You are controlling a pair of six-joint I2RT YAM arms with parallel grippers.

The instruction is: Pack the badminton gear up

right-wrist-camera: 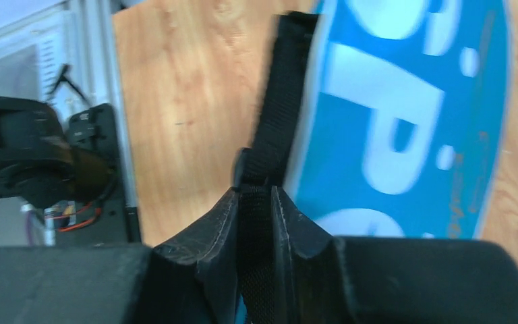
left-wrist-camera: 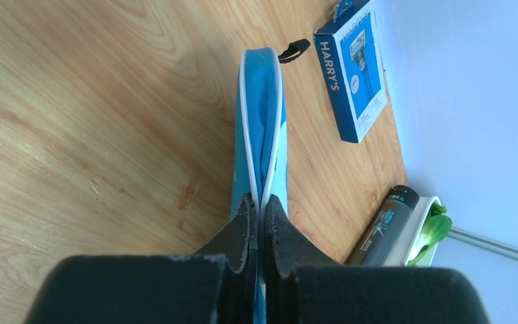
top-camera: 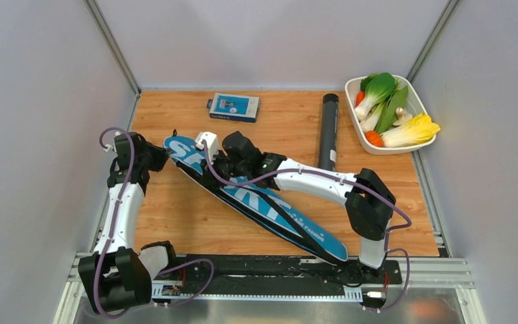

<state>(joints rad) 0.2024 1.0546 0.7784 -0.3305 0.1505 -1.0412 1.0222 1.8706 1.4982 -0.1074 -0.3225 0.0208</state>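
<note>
Nearest to me is the black mounting rail (top-camera: pixel 276 273) with both arm bases on it, and the wooden table (top-camera: pixel 175 223) runs away behind it.

Starting at the left, the left gripper (left-wrist-camera: pixel 261 202) is pinched narrow on the white-piped rim of the blue cover (top-camera: pixel 270 212), close to its far-left end. Just to the right, the right gripper (right-wrist-camera: pixel 256 192) is clamped on a black webbing strap (right-wrist-camera: pixel 280 101) at the cover's edge.

So both arms hold the same end. The cover's long axis runs diagonally away from them, from far left to near right, sloping down from the end held up well above the wood. Any lift or pull I command next, I judge, will drag that long unsupported end, and the right arm lies across it.

The cover looks soft and flat, bright blue with big white lettering and a black border. I cannot tell if the rackets are inside.

Further right, the black tube (top-camera: pixel 328 128) lies well apart, its axis pointing far to near. Beyond it, in the far right corner, sits the white tray (top-camera: pixel 380 150) of vegetables.
</note>
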